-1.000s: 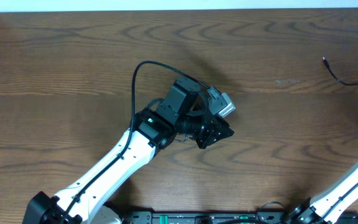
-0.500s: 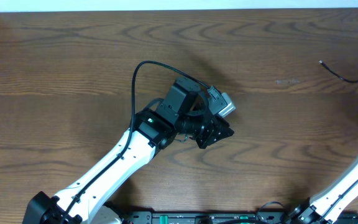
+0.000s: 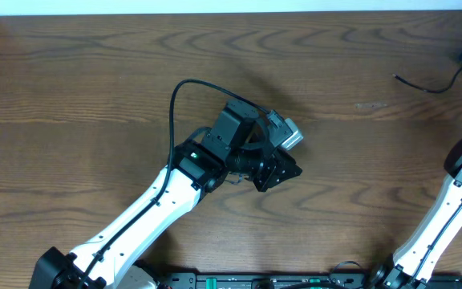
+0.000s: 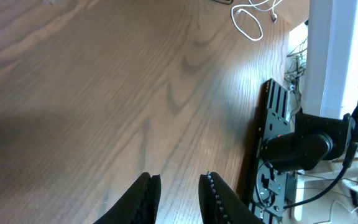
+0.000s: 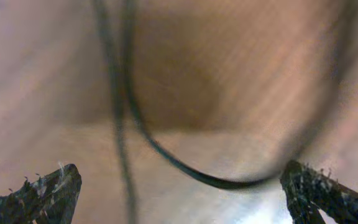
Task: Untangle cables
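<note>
Black cord [image 3: 431, 89], thread-thin, lies on the far right of the worktop [image 3: 95, 80]. One loose end with a small plug points left. The other end runs up toward a dark part at the right edge of the overhead view, and what it meets there can't be made out. In the right wrist view the same cord is blurred: a dark loop curving low across the frame, plus a straighter strand running down the left side. It looks matte, with no knots visible.

White cord [image 4: 252, 17], also thin, is bunched in loose loops with small plug ends. It shows only in the left wrist view, at the top edge, on the wood near the arm bases.

Right hand [image 5: 179, 173]: fingers wide apart, the black loop passing in front of them. Can't tell if the cord touches either finger; nothing is clamped.

Left hand [image 4: 179, 178]: fingers nearly together with a narrow gap, nothing in it, bare wood underneath. In the overhead view it sits mid-worktop, well apart from the black cord.

Left arm [image 3: 151, 213] reaches in from the bottom left, right arm [image 3: 455, 201] from the bottom right. Worktop is dark brown wood grain.
</note>
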